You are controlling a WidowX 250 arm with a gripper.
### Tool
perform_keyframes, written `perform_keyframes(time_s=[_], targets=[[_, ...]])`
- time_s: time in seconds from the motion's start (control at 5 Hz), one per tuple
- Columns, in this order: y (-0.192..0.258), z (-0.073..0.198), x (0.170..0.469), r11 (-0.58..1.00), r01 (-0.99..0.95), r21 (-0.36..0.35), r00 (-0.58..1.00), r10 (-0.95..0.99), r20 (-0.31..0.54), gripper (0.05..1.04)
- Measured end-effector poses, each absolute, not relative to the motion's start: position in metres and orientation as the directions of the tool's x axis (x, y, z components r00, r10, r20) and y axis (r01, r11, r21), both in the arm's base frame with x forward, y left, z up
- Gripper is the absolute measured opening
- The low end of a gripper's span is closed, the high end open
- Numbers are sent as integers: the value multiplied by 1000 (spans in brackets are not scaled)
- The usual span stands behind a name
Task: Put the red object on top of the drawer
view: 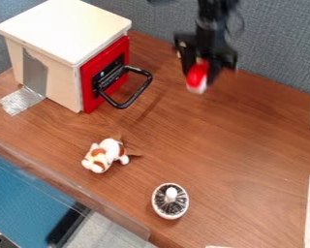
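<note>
The drawer point(64, 29) is cream-white with a red front point(89, 100) and black handle point(139, 93); the object point(196, 75) is red and white. The plush toy point(108, 147) is white with brown patches, the table point(228, 140) brown wood grain.

Lighting: bright, soft, from above; shadows weak, local smear at the gripper point(199, 73).
Box top point(66, 30) is the brightest surface, close to washed out; the box's side walls read darker. Table point(228, 160) evenly lit, with a broad, faint sheen right of centre. A dim, soft-edged streak of shadow lies on the wood just beside the black handle point(142, 92); a thin highlight runs along the handle itself. Silver tape point(20, 100) on the table gives small, broken glints. Narrow dark shadow at the base of the white round object point(170, 201). Gripper mostly dark, detail lost in the black parts; its outline and the red object point(196, 76) are smeared. Wall point(274, 43) evenly lit, no hard glare. Lamp out of frame, exact direction unclear.
</note>
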State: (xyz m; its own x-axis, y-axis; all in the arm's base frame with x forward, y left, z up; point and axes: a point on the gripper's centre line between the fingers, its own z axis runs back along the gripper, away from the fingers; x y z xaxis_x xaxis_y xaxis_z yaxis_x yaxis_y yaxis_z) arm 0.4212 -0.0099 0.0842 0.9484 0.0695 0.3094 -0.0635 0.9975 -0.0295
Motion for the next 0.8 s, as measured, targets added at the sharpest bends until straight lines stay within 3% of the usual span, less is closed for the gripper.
perform_keyframes(time_s=[0.2, 0.4, 0.8], targets=[[22, 109, 403, 996, -81, -42, 948, 90, 304, 564], [50, 125, 383, 996, -94, -9, 952, 92, 291, 564], [124, 134, 350, 981, -184, 58, 950, 162, 267, 564]])
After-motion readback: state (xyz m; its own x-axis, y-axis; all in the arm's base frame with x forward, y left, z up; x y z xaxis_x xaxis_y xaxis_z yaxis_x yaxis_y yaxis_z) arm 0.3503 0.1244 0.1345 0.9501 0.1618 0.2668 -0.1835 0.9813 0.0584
